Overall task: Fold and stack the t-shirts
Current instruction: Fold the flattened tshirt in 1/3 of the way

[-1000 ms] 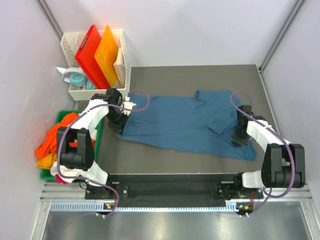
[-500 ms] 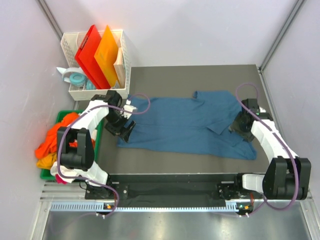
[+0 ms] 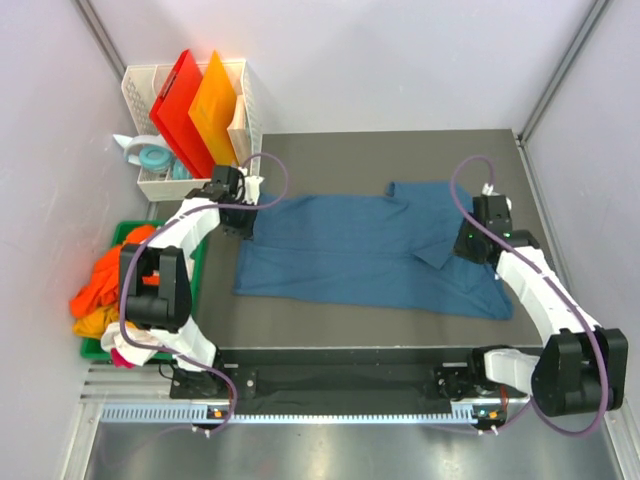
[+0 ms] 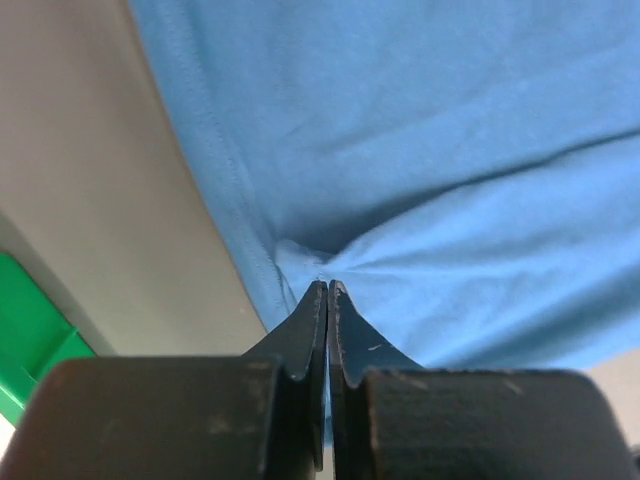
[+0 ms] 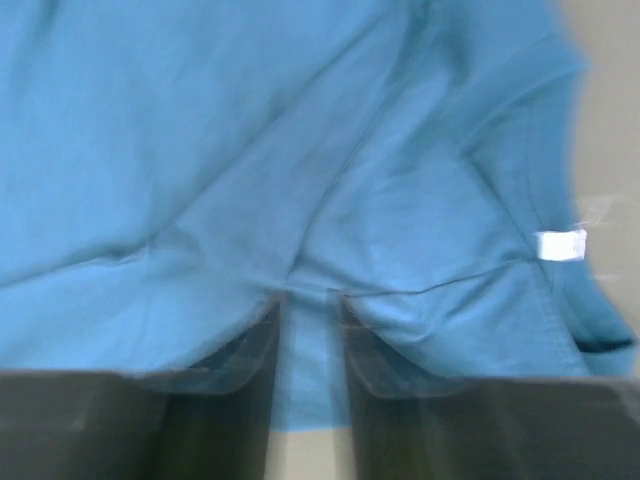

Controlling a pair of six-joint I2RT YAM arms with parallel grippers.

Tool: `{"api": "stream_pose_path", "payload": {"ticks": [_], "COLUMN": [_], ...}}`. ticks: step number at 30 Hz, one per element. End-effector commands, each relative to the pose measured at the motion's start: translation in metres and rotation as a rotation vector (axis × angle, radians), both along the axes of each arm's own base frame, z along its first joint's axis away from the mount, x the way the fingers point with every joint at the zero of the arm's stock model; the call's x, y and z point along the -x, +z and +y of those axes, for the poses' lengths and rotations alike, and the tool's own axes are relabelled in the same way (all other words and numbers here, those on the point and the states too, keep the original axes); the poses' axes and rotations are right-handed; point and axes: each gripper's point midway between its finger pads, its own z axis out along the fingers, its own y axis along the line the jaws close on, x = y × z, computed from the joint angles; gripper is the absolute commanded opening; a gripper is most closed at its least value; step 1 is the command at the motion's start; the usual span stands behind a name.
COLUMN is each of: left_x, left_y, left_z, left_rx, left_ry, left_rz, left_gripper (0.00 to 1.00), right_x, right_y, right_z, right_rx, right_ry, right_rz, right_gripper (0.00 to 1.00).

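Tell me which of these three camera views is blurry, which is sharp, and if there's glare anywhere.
Right wrist view: motion-blurred, the blue t-shirt, its white tag and the right fingers all smeared. Left wrist view: the shirt's stitching crisp, the left fingers dark in the foreground. Top external view: sharp, evenly lit, only a bright sheen on the front rail.

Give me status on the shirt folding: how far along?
Early. Done: only the teal t-shirt is laid out flat on the table; no folded stack is visible anywhere. In hand: the left gripper is shut on its left edge, and the right gripper is slightly open above its right end, likely set for a fold. Left: folding this one, plus the orange and yellow shirts heaped in the green bin.
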Motion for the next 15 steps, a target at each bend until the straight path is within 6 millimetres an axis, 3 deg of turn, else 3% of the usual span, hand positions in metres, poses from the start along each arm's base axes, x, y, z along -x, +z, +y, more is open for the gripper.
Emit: {"api": "stream_pose_path", "payload": {"ticks": [1, 3, 6, 9, 15], "left_x": [-0.033, -0.033, -0.033, -0.033, -0.027], "left_y": [0.045, 0.051, 0.054, 0.052, 0.047], "left_z": [0.002, 0.000, 0.002, 0.005, 0.012], "left_rx": [0.041, 0.051, 0.049, 0.033, -0.013], "left_ry": [0.097, 0.106, 0.127, 0.134, 0.132], "left_rz": [-0.244, -0.251, -0.239, -0.236, -0.212], "left_gripper": [0.01, 0.04, 0.07, 0.08, 0.07], "right_x": [-0.012, -0.010, -0.012, -0.012, -0.016], "right_y": [0.001, -0.009, -0.022, -0.037, -0.057], "right_z": [0.028, 0.033, 0.040, 0.045, 0.055], "right_rx": [0.020, 0.014, -0.006, -0.028, -0.035], "right_ry": [0.137, 0.147, 0.150, 0.157, 0.187], "right_rz": [-0.068, -0.053, -0.035, 0.004, 0.034], "right_gripper": [0.45, 0.57, 0.60, 0.60, 0.51]}}
